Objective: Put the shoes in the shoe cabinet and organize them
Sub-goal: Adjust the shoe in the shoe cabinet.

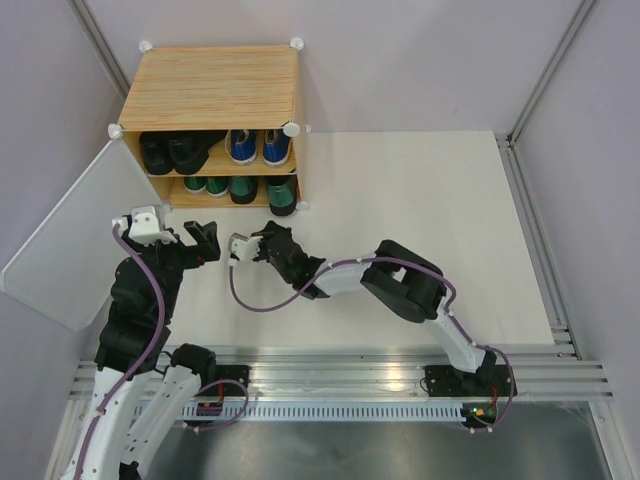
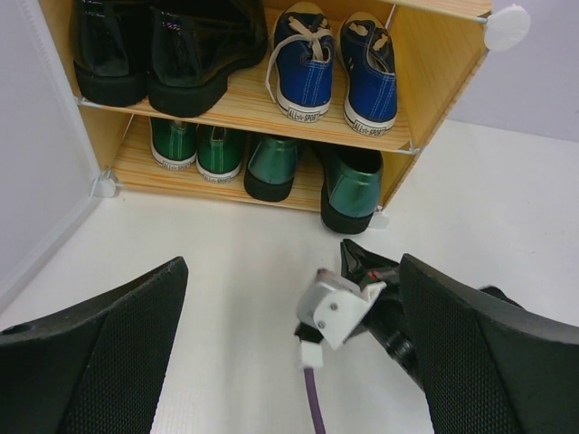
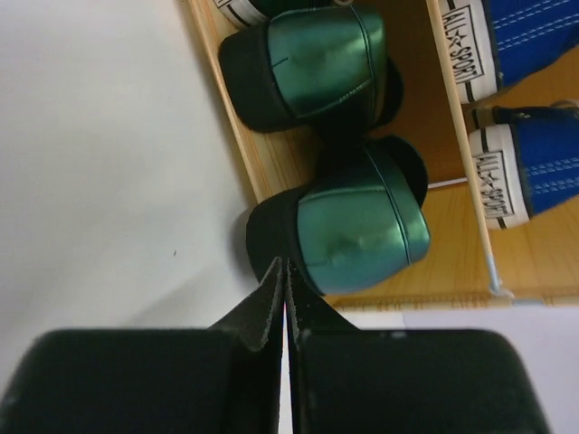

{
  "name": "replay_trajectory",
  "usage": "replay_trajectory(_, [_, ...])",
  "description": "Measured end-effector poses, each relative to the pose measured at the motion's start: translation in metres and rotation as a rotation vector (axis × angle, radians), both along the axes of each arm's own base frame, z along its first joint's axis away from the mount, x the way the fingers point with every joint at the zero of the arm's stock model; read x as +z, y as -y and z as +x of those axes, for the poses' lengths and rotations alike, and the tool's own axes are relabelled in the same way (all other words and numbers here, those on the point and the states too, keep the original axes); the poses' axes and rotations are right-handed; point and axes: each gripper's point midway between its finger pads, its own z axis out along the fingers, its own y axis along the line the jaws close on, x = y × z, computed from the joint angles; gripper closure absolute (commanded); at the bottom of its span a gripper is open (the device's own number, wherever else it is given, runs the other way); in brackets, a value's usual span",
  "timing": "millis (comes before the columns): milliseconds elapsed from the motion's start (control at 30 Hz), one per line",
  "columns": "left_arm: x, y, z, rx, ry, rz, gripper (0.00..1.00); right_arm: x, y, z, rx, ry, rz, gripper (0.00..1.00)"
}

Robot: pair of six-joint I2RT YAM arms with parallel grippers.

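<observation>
Shoes: all four pairs sit in the cabinet [image 1: 210, 90], with boots [image 1: 170, 152] and blue sneakers [image 1: 258, 146] on the upper shelf, and green sneakers [image 1: 205, 185] and loafers [image 1: 265, 192] on the lower. The outer loafer [image 3: 362, 226] is the weak spot, since its heel hangs out past the shelf edge beside the cabinet's right wall. Your right gripper [image 3: 285, 271] is pinched fully closed with nothing in it, its tip right at that heel; you cannot tell whether it touches. A push that lands off the heel's middle may make the glossy shoe swivel, jam against the wall or shove its partner [image 3: 308, 63] askew. A tip that rides up over the heel could instead drag the loafer off the shelf onto the table. Leave the heel proud and the open door [image 1: 80, 240] will likely catch on it when swung shut. Your left gripper [image 1: 205, 238] is spread wide and empty, near the right wrist, so a careless reach with either arm risks a knock between them.
</observation>
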Motion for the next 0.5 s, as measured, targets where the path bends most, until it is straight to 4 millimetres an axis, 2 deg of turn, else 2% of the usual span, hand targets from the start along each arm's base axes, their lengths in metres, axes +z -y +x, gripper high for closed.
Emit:
replay_trajectory(100, [0.0,0.0,0.0,0.0,0.0,0.0,0.0,-0.005,-0.013,0.033,-0.012,-0.006,0.02,0.99])
replay_trajectory(200, [0.0,0.0,0.0,-0.001,0.0,0.0,0.0,-0.013,-0.008,0.073,-0.051,-0.001,0.032,0.99])
replay_trajectory(233, [0.0,0.0,0.0,-0.001,0.0,0.0,0.0,-0.015,-0.007,0.076,-0.039,-0.006,0.033,0.99])
replay_trajectory(333, [0.0,0.0,0.0,-0.002,-0.001,0.0,0.0,-0.017,-0.009,0.068,-0.031,-0.015,0.023,0.99])
replay_trajectory(500, [0.0,0.001,0.0,-0.006,-0.001,0.0,0.0,-0.033,0.015,0.042,-0.036,-0.056,-0.048,0.99])
